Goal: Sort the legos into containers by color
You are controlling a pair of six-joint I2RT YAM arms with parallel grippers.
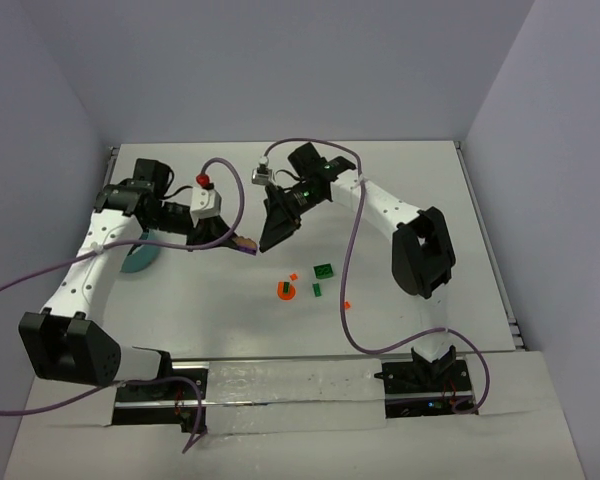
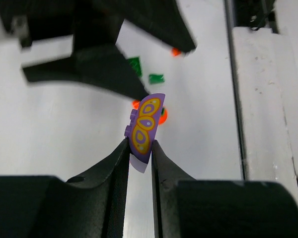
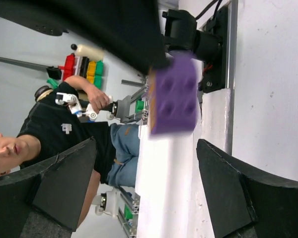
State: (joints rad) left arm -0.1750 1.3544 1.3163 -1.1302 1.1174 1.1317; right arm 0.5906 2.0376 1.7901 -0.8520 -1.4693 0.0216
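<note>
My left gripper point(image 2: 139, 145) is shut on a purple lego point(image 2: 145, 124) printed with yellow and orange ovals, held edge-on above the table. In the top view this gripper point(image 1: 245, 243) is left of centre, tip to tip with my right gripper point(image 1: 276, 236). The right gripper point(image 3: 146, 144) stands wide open, and the purple lego point(image 3: 175, 99) hangs just beyond its fingers without touching them. On the table lie a round orange lego point(image 1: 286, 290), a dark green lego point(image 1: 324, 270), a small green bit point(image 1: 318, 290) and small orange bits point(image 1: 346, 304). The teal container point(image 1: 140, 256) is mostly hidden under my left arm.
The right arm's purple cable point(image 1: 350, 250) loops down across the table beside the loose legos. A raised rail point(image 1: 485, 240) runs along the near edge of the table. Grey walls close in the far and side edges.
</note>
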